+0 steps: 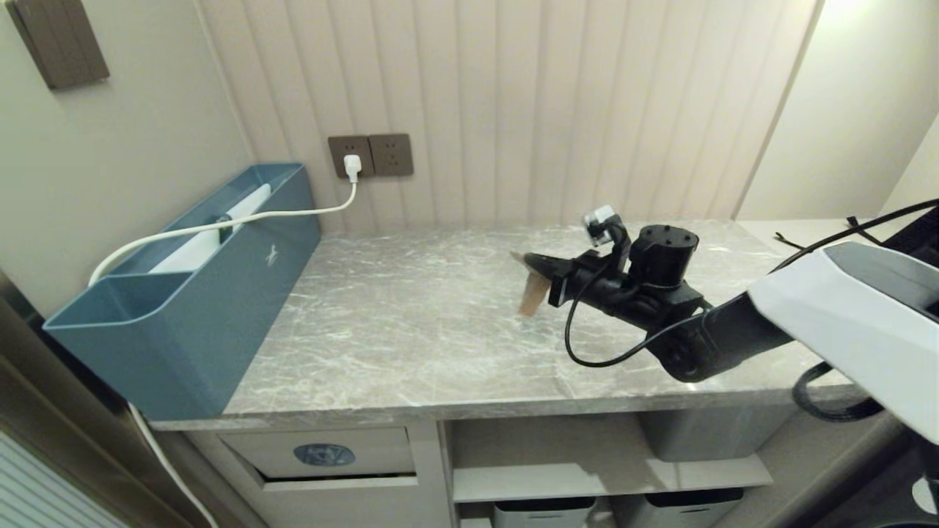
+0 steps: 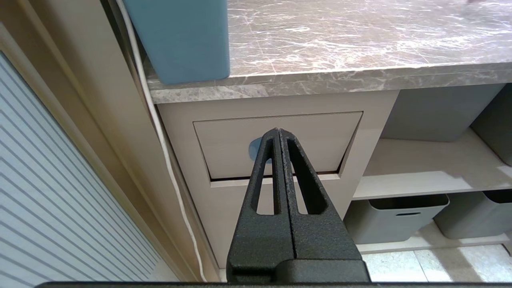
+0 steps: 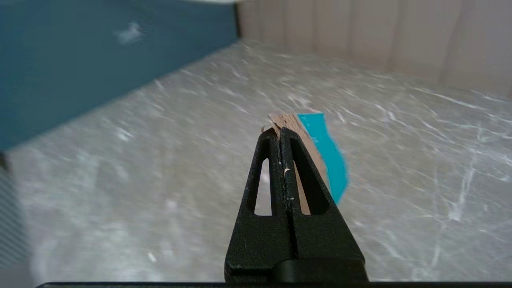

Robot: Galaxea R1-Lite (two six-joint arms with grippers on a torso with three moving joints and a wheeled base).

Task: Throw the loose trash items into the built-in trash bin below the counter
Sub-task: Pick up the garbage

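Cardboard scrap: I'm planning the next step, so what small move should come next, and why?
Probably carry it left and down toward the trash bin flap: the right gripper is shut on the cardboard scrap, hanging above the counter, and the flap sits below the counter's left end.

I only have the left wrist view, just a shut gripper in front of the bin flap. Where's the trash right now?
Observer: The right gripper is shut on a cardboard scrap, above the counter.
Operator: Is the scrap touching the counter?
Observer: It hangs from the gripper; the head view doesn't settle whether its lower end touches.
Operator: Which side of the scrap is teal?
Observer: The right wrist view shows a teal face on one side, brown cardboard on the other.
Operator: Any second scrap on the counter?
Observer: None shows in any view.
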